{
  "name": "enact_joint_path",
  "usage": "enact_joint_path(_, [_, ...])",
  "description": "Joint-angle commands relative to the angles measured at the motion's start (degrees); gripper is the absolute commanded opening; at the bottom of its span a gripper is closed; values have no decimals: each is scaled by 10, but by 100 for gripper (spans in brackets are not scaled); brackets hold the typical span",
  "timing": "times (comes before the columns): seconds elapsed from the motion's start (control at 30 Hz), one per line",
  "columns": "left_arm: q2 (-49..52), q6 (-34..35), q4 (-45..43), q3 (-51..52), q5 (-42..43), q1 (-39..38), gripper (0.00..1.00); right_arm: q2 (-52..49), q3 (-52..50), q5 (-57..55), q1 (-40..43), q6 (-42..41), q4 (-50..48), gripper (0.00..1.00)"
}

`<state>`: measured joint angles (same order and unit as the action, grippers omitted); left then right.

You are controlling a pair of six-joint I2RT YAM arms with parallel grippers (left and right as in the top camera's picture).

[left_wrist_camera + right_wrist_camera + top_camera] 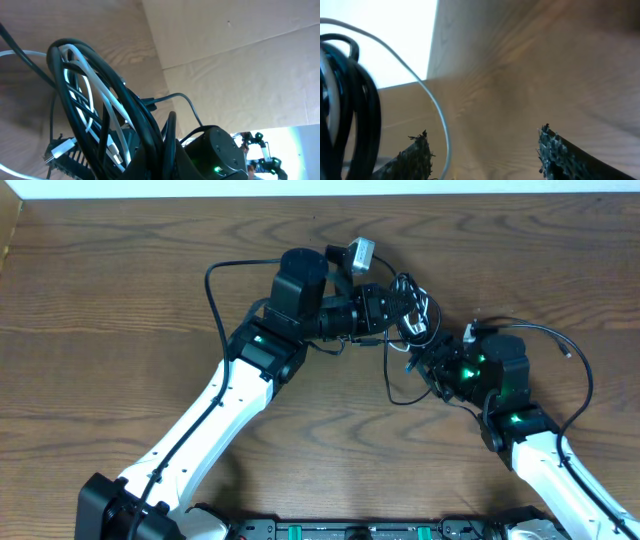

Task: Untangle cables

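Observation:
The cables [415, 308] form a tangled bundle of black cords and one white cord near the back middle of the table. My left gripper [398, 310] is shut on this bundle. In the left wrist view the black and white cables [95, 95] loop up out of the jaws, and a white plug [60, 147] hangs at the lower left. My right gripper [430, 363] sits just below and right of the bundle, open. In the right wrist view a thin white cable [441, 120] runs down between the spread fingers [417, 155], close to the left one. Black cables [355, 100] hang at the left edge.
A black loop [392, 385] droops from the bundle onto the wooden table [120, 300]. Thin black arm cables curve at the left [213, 290] and at the right [575, 355]. A pale wall [300, 188] borders the table's far edge.

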<state>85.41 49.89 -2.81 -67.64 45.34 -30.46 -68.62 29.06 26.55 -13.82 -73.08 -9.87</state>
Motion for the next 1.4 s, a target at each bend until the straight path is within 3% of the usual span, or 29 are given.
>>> enact_joint_path(0.0, [-12,43,-4,-15,20,3,8,-15,0,11,-1,80,-18,69])
enact_joint_path(0.1, [-12,83,-5,-15,20,19,8,-23,0,-55,-1,242,9,72])
enact_joint_path(0.27, [-12,110,-5,-15,16,61,8,-23,0,-81,-1,423,10,73])
enact_joint_path(0.43, [-12,243,-3,-15,15,106,8,-23,0,71,-12,536,-49,77])
enact_joint_path(0.6, [-12,384,24,-15,-22,111,8,-23,0,116,-43,560,-106,77])
enact_joint_path(0.83, [-12,411,41,-15,-18,109,8,-23,0,58,-83,560,-136,75])
enact_joint_path(0.93, [-12,411,41,-15,-9,104,8,-23,0,38,-93,560,-137,63])
enact_joint_path(1.0, [-12,411,41,-15,-7,101,8,-23,0,38,-100,560,-139,41])
enact_joint_path(1.07, [-12,411,41,-15,-6,96,8,-23,0,38,-103,560,-139,13])
enact_joint_path(1.1, [-12,412,41,-15,-3,95,8,-23,0,38,-103,556,-139,5])
enact_joint_path(1.13, [-12,416,40,-15,4,93,8,-23,0,37,-103,551,-139,1])
enact_joint_path(1.23, [-12,435,40,-15,26,91,8,-23,0,6,-103,545,-129,1])
enact_joint_path(1.37, [-12,443,29,-15,33,93,8,-23,0,-136,-103,492,-61,1])
